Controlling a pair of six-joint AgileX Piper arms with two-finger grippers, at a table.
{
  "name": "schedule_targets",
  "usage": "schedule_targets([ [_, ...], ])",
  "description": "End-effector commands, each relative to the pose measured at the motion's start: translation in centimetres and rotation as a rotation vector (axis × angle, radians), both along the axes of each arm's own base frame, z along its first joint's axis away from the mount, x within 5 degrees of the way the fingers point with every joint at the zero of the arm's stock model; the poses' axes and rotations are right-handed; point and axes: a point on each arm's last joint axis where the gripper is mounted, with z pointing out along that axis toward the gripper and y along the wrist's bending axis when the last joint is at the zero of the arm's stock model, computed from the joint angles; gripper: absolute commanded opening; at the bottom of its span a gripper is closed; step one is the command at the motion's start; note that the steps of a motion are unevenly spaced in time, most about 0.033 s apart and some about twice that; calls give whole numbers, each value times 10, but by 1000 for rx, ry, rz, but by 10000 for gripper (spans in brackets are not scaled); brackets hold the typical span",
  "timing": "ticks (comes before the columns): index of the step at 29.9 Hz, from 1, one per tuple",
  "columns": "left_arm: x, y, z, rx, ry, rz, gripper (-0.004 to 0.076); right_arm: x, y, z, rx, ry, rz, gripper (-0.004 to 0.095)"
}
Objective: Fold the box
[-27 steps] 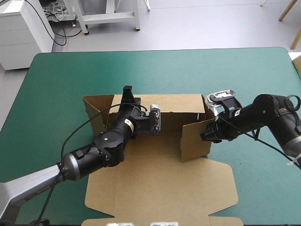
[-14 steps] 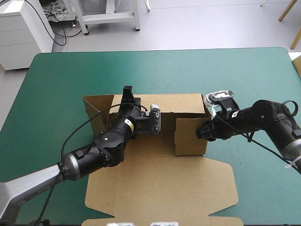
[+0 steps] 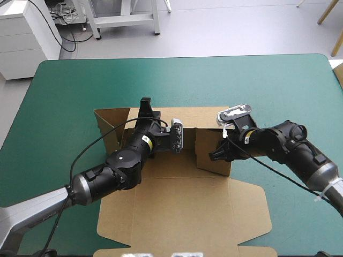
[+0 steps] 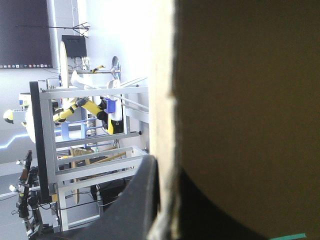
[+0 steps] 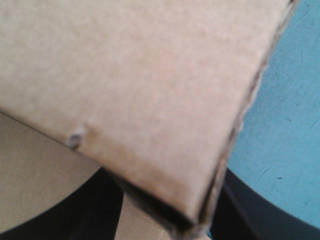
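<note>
The brown box lies mid-table with its lid flat toward the near edge and its back wall raised. My left gripper is shut on that wall's top edge near the left end. In the left wrist view the board stands edge-on between the black fingers. My right gripper is part open around the right side flap, which stands upright and swung inward over the box floor. The right wrist view shows that flap with its corner loose between my right gripper's parted fingers.
The box's left side flap stands raised beside my left arm. Bare teal-green cover surrounds the box on the left, right and far sides. A strip of the cover shows beside the flap in the right wrist view.
My right gripper has moved left with the side flap, swinging it inward from the right edge toward the box's middle. The left arm and back wall have stayed still.
</note>
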Motion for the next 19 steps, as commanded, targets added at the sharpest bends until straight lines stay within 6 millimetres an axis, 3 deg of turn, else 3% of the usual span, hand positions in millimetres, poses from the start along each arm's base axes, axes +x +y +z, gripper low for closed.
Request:
schedule_targets([
  [1,-4,0,13,-49,-17,-16,-8,-1,3,16,58,-122,-28,446],
  [5,-4,0,12,-49,-16,-12,-8,-3,5,8,50,-110,-67,435],
  [12,-4,0,12,-65,-11,-4,-8,-13,18,8,21,-138,-75,287],
  [19,-4,0,12,-67,-10,-6,-8,-19,28,10,8,-178,-82,202],
])
